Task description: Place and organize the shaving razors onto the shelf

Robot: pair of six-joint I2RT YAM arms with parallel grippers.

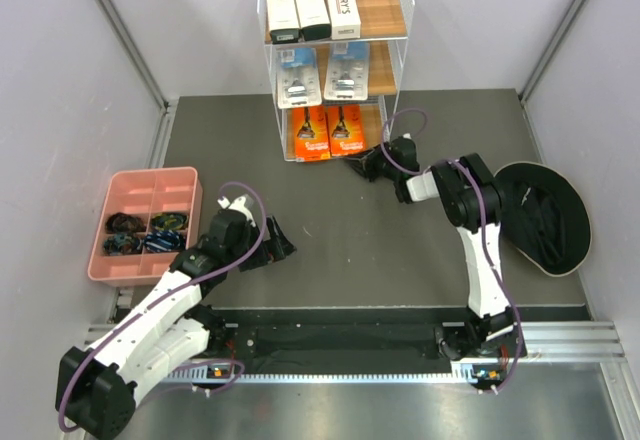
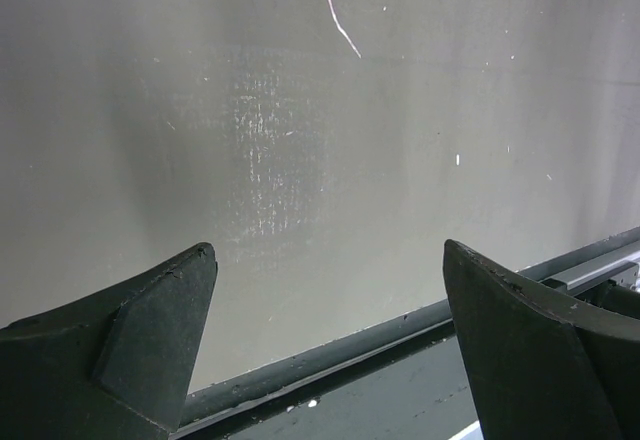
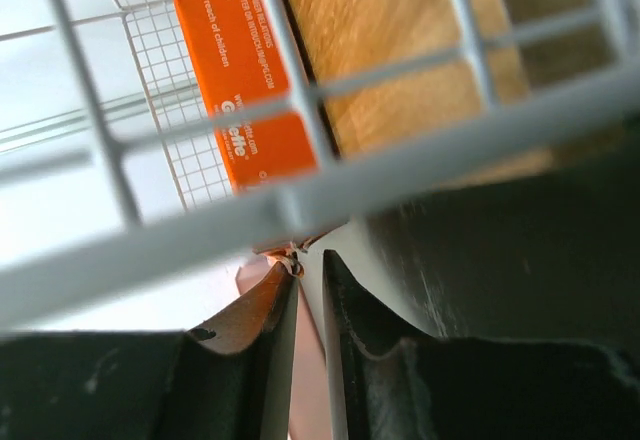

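Observation:
The shelf [image 1: 385,10] stands at the back centre. Three long white boxes [image 1: 311,7] lie on its top tier, the right one marked HARRY'S [image 1: 342,6]. Two blue blister packs [image 1: 298,75] fill the middle tier and two orange cards [image 1: 309,132] the bottom one. My right gripper [image 1: 372,163] sits low at the shelf's front right corner, beside the right orange card [image 3: 235,60]. Its jaws [image 3: 308,260] stand shut to a thin slit under a white wire [image 3: 330,185], nothing between them. My left gripper [image 1: 280,242] hangs wide open and empty [image 2: 325,260] over the mat.
A pink compartment tray [image 1: 120,195] with dark small items sits at the left edge, close to my left arm. A black round bag [image 1: 545,215] lies at the right edge. Grey walls close in the dark mat [image 1: 350,250] on three sides.

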